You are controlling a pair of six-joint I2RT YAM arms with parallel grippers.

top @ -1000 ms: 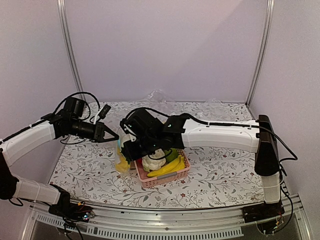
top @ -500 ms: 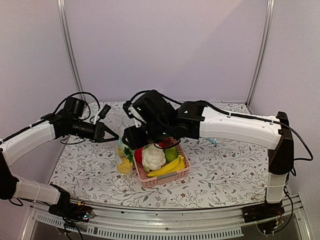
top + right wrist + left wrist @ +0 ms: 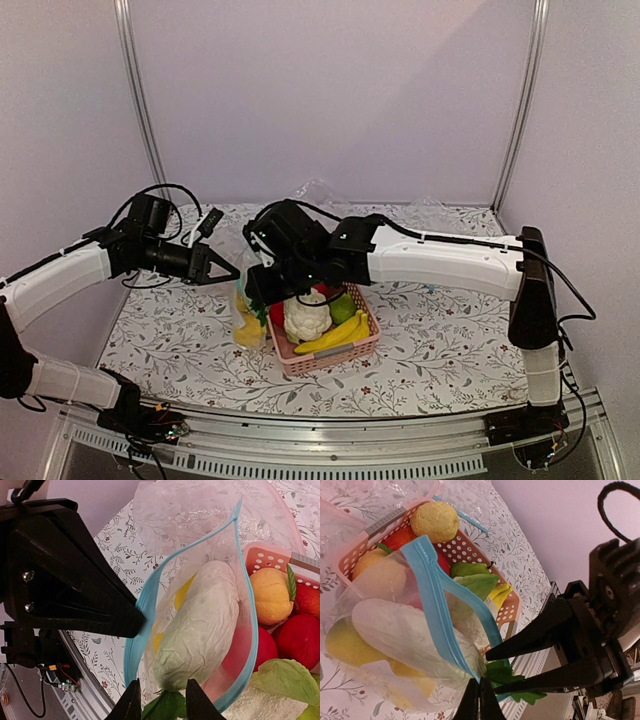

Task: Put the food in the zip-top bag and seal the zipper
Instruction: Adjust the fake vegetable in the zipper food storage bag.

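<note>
Lilac walls [image 3: 330, 100] close in a table [image 3: 440, 350] covered with a floral print. Near its middle sits a pink basket [image 3: 340, 358] holding a white cauliflower [image 3: 305, 318] and a yellow banana bunch [image 3: 335, 335]. Just beside the basket, at its 9 o'clock, the zip-top bag [image 3: 245, 322] stands upright with its mouth up. The light-blue zipper [image 3: 432, 605] is parted into an open loop. Inside the bag a white oblong piece [image 3: 200, 625] lies lengthwise, with a yellow fruit [image 3: 337, 642] under and behind it. The left gripper [image 3: 232, 272] reaches in from 9 o'clock. Its fingers are pinched together partway along one lip of the zipper, holding that lip of the mouth up. The right gripper [image 3: 262, 290] comes over the basket from 3 o'clock and hangs at the bag's mouth. Its fingers are a moderate gap apart, and the basket-side lip and a green leaf show between them. From its own wrist view it seems to straddle the lip rather than clamp it, though contact is hard to judge.
</note>
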